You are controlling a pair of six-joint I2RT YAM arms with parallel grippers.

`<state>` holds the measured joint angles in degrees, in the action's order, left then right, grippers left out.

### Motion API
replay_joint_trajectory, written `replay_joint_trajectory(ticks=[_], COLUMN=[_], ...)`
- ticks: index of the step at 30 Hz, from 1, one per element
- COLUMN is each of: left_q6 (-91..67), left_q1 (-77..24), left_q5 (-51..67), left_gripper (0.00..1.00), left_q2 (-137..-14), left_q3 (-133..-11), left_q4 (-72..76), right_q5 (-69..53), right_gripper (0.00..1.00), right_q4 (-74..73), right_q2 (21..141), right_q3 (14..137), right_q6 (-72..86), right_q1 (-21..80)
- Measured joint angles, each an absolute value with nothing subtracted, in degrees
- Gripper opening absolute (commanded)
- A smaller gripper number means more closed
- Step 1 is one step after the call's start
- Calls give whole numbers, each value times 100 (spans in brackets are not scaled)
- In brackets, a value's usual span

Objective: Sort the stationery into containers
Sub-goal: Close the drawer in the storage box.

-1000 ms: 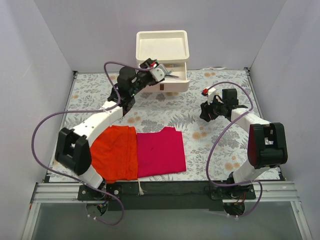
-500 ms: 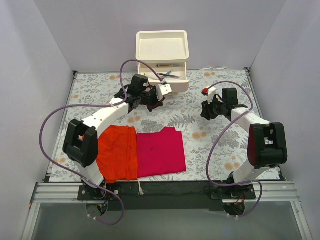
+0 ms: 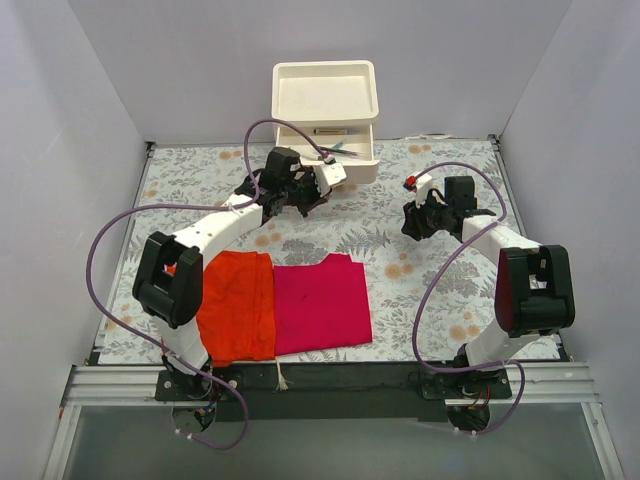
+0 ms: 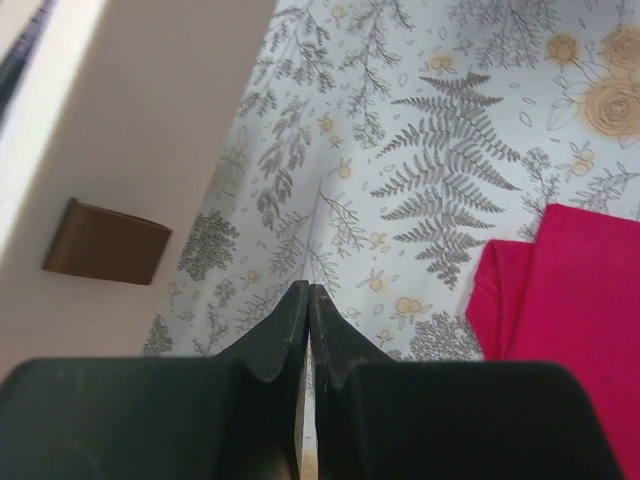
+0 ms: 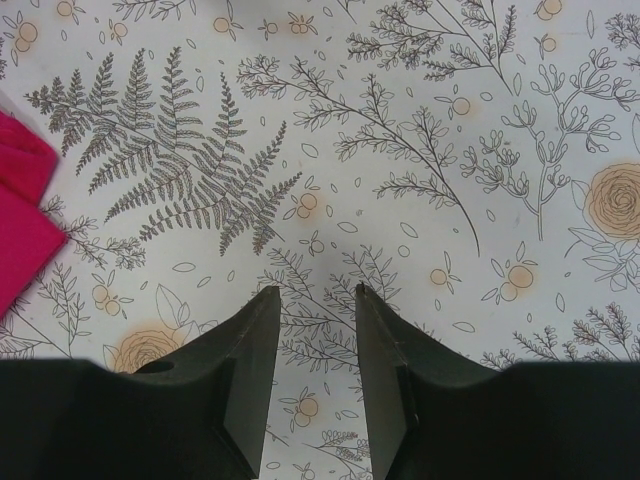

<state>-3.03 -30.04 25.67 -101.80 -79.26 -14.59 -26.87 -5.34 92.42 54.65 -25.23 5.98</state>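
Near done, I'd say: pens [image 3: 333,151] in open drawer [image 3: 352,172] of drawer unit [image 3: 377,100], none loose before it. L gripper [image 4: 308,290] pinched tight, R gripper [image 5: 318,292] narrowly apart, both empty.

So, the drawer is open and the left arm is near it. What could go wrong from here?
1. The open drawer holds pens lying slanted near its front. If it is pushed in, one of them might catch.
2. The left gripper is shut and sits close beside the brown pull tab. A push off centre might slide or turn the drawer unit instead of closing the drawer.
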Motion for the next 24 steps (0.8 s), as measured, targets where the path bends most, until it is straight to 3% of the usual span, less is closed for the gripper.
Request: replay_joint_trajectory(ticks=[24], left_q6=[-167], left_q1=[-3098], left_q5=[1647], left_gripper=[0], left_q2=[-12283], left_q3=[-9483], left_q4=[790], right_q5=[-2668], right_gripper=[46], right_q4=[-432], right_q2=[9426], right_q3=[5647], right_q6=[-2519], right_q1=[596])
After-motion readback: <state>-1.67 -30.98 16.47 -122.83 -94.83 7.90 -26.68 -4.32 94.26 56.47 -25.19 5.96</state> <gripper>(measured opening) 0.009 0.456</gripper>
